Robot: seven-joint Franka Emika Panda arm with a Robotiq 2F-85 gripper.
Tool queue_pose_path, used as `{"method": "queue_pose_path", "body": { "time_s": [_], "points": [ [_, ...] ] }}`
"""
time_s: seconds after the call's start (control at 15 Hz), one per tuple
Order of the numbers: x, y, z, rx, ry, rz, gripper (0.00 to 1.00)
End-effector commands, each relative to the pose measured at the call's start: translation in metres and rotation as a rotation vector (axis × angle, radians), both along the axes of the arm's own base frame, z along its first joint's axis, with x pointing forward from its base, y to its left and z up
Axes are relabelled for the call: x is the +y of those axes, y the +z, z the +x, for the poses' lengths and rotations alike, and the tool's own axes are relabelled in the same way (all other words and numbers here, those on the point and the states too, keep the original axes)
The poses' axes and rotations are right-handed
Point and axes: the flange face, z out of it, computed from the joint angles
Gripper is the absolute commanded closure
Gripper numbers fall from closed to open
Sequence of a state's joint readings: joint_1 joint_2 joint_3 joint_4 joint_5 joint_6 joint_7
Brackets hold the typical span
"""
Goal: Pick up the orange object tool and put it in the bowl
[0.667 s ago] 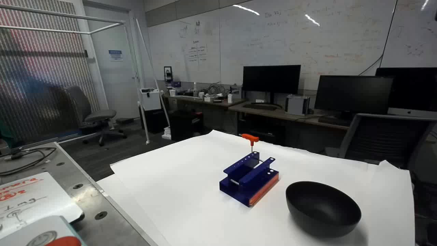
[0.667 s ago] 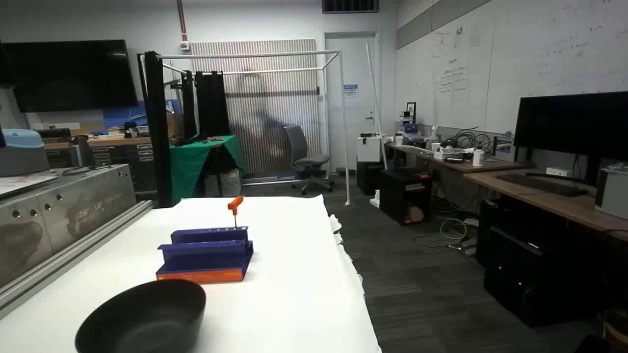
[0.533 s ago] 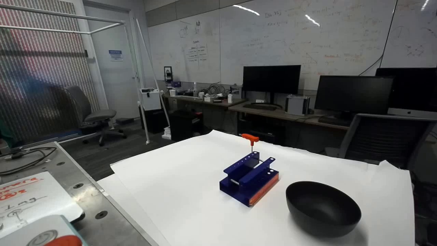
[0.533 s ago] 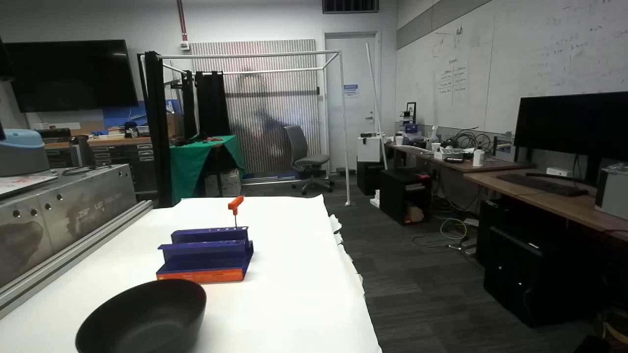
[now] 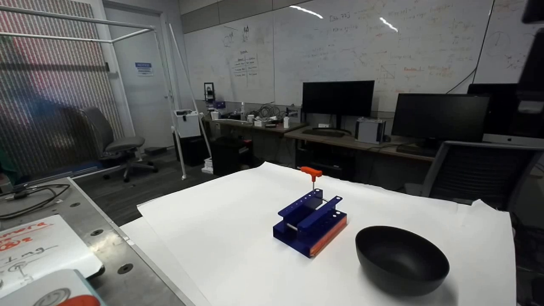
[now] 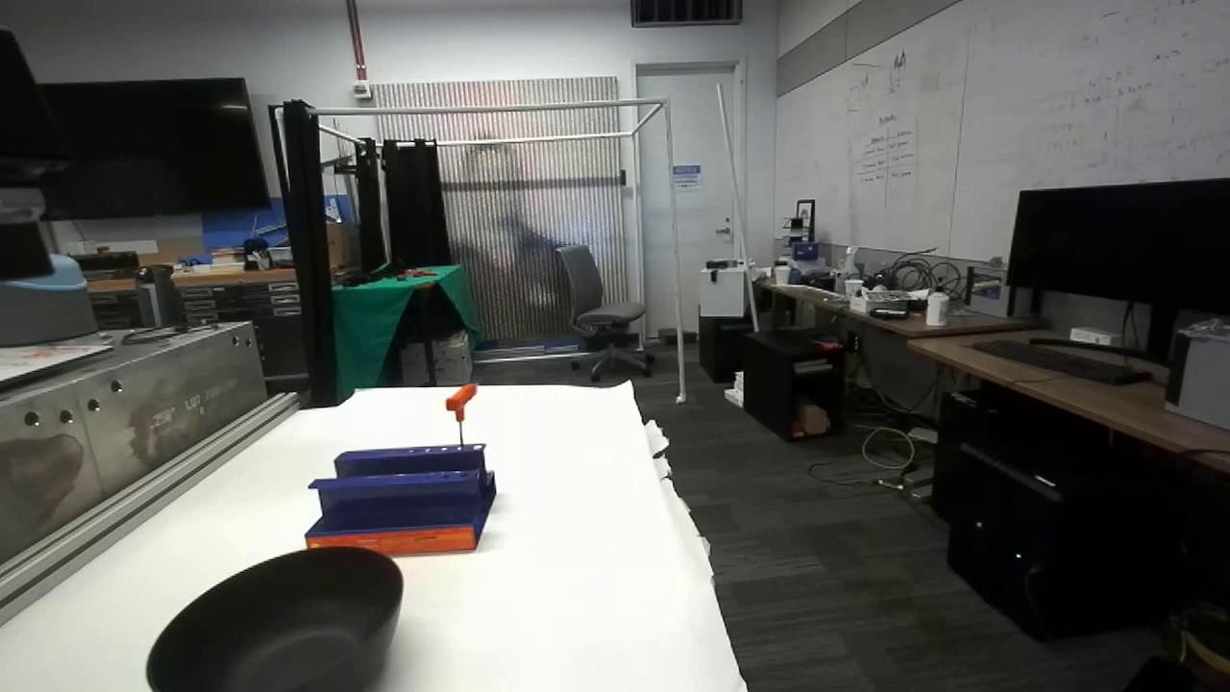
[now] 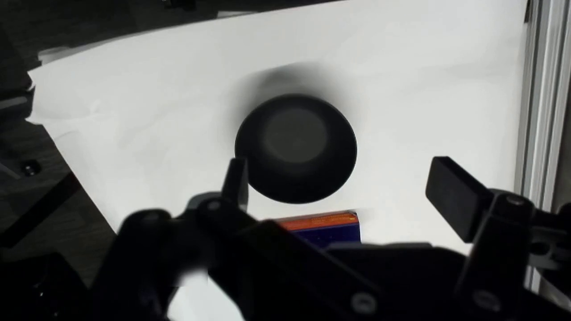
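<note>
Gripper (image 7: 345, 191), wrist view: its two fingers (image 7: 450, 198) stand wide apart; between and beyond them I see the white sheet (image 7: 401, 111) and the black bowl (image 7: 296, 142), whose rim one fingertip overlaps in my line of sight. Legible matter: on the door (image 5: 140, 95), a sign (image 5: 144, 69) headed NOTICE, seen in both exterior views; on the whiteboard (image 5: 306, 63), in an exterior view, the bracketed figures 36,72 and, in red, a word I read as Random. Fainter lines there I cannot read. Red lettering on a white panel (image 5: 63, 255) ends, as far as I can make out, in "mera"; a metal block (image 6: 135, 413) bears marks of which I trust only the digits 250. Print on the orange strip (image 5: 329, 236) of the blue rack (image 5: 318, 217) is too small for me. Orange tool (image 5: 312, 172), both exterior views: T-shaped, standing upright at one end of the rack, well apart from the bowl. Long axis, along the thin metal shaft (image 5: 313, 185), near vertical; handle (image 6: 462, 399) uppermost, shaft pointing down to the rail (image 5: 299, 202) farther from the bowl, its lower end hidden from me. Bowl: open side up on the sheet, beside the rack's orange-edged flank, with sheet showing between.
</note>
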State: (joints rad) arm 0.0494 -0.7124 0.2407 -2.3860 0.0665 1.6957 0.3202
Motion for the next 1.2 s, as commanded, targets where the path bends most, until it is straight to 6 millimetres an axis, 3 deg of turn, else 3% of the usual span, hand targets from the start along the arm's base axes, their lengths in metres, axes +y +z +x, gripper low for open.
{"method": "queue_pose_path", "body": {
  "time_s": [0.0,0.13,0.4,0.8,1.0,1.07,1.13],
  "points": [
    [0.035,-0.011,0.074,-0.045,-0.036,-0.026,0.00],
    [0.047,-0.023,0.111,-0.053,-0.046,-0.040,0.00],
    [0.051,-0.048,0.190,-0.037,-0.111,-0.052,0.00],
    [0.020,-0.079,0.291,0.016,-0.192,-0.033,0.00],
    [0.011,-0.078,0.324,0.019,-0.235,-0.020,0.00],
    [0.007,-0.089,0.302,0.014,-0.213,-0.022,0.00],
    [0.005,-0.089,0.311,0.016,-0.222,-0.023,0.00]
  ]
}}
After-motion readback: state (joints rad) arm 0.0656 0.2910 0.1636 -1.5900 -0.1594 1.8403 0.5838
